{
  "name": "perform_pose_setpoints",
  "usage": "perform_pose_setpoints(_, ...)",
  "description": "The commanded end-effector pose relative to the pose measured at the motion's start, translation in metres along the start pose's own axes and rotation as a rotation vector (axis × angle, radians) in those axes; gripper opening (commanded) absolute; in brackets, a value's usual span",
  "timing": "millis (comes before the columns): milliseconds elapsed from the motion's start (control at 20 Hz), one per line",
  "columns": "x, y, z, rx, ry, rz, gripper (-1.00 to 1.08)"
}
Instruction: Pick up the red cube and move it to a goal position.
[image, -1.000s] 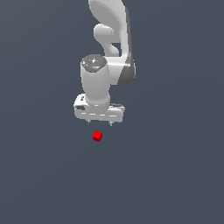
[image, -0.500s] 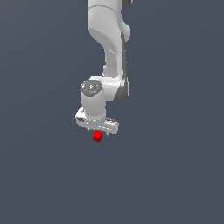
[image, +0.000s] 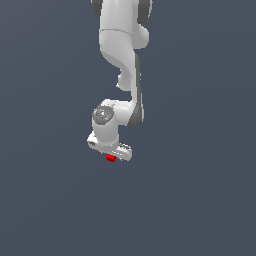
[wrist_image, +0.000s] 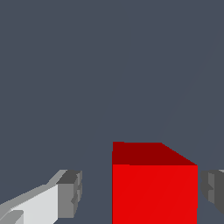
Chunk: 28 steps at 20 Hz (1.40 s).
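Came down in the last second from above the cube (image: 110, 158) until almost covering it, just below the centre of the exterior frame; only a red edge showed under the gripper (image: 111, 155). In the wrist view, sat low in the frame, the cube (wrist_image: 154, 188) between the fingers (wrist_image: 70, 193), which stood apart with gaps on both sides. Probably ready now for closing; lift and carry to goal not yet begun.
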<state>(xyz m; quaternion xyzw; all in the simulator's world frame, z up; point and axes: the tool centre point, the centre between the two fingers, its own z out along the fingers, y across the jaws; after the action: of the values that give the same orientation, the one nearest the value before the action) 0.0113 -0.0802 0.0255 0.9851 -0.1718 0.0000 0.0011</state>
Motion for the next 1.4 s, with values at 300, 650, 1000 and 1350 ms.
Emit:
perform_pose_setpoints(300, 0.001, 0.0, 0.006, 0.002, 0.0, 0.011, -1.0)
perform_pose_setpoints(650, 0.001, 0.0, 0.005, 0.002, 0.0, 0.011, -1.0)
perform_pose_setpoints(1000, 0.001, -0.01, -0.012, 0.002, -0.001, 0.011, -1.0)
perform_pose_setpoints(1350, 0.0, -0.037, -0.064, 0.002, -0.001, 0.011, -1.0)
